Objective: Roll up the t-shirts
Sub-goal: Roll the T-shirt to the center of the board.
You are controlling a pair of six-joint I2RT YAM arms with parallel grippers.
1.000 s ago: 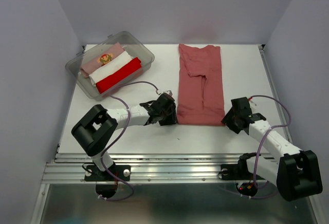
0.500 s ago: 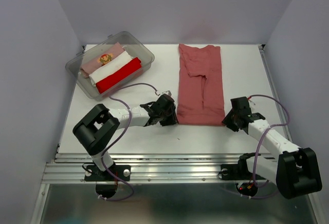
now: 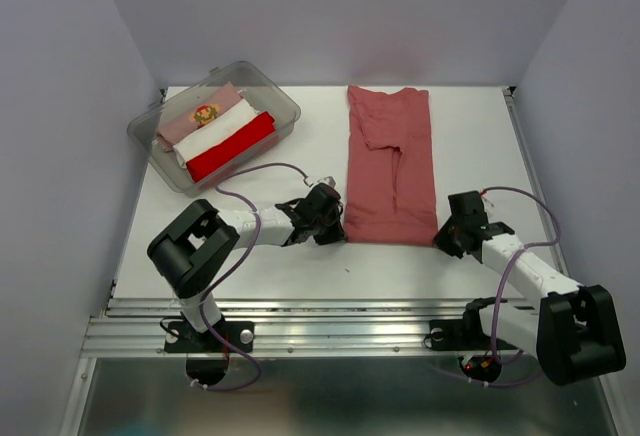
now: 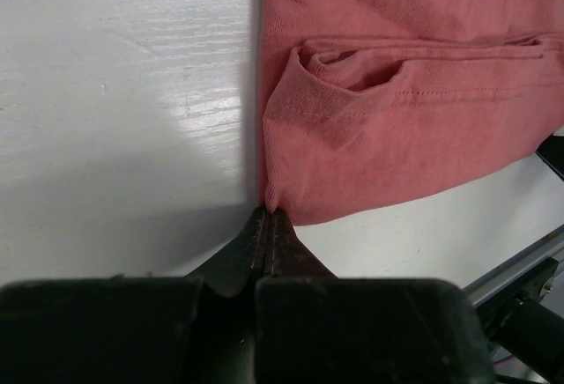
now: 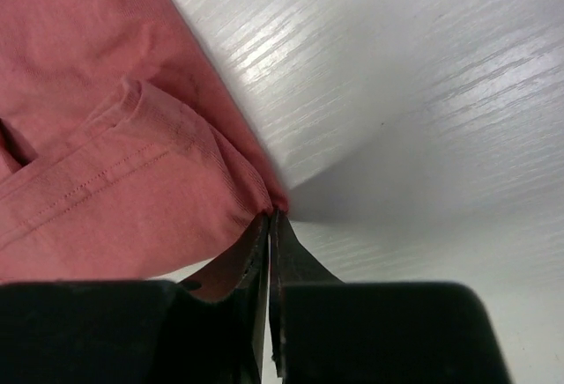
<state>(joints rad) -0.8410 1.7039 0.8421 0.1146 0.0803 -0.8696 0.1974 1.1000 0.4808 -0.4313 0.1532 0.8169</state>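
A brick-red t-shirt [image 3: 390, 161] lies flat on the white table as a long folded strip, its hem toward me. My left gripper [image 3: 335, 228] is shut on the hem's near-left corner; in the left wrist view the closed tips [image 4: 267, 214] pinch the shirt's edge [image 4: 379, 120]. At the near-right corner sits my right gripper [image 3: 446, 240], also shut, with the cloth [image 5: 106, 155] bunched at its tips [image 5: 271, 218]. Rolled pink [image 3: 205, 114], white [image 3: 215, 128] and bright red [image 3: 232, 146] t-shirts lie side by side in the tub.
The clear plastic tub [image 3: 285, 106] stands at the back left of the table [image 3: 480, 136]. Grey walls close in both sides and the back. A metal rail [image 3: 330, 321] runs along the near edge, where both arm bases are bolted.
Both grippers have closed onto the near corners of the brick-red t-shirt; they stood open a second ago. The arms have barely shifted.
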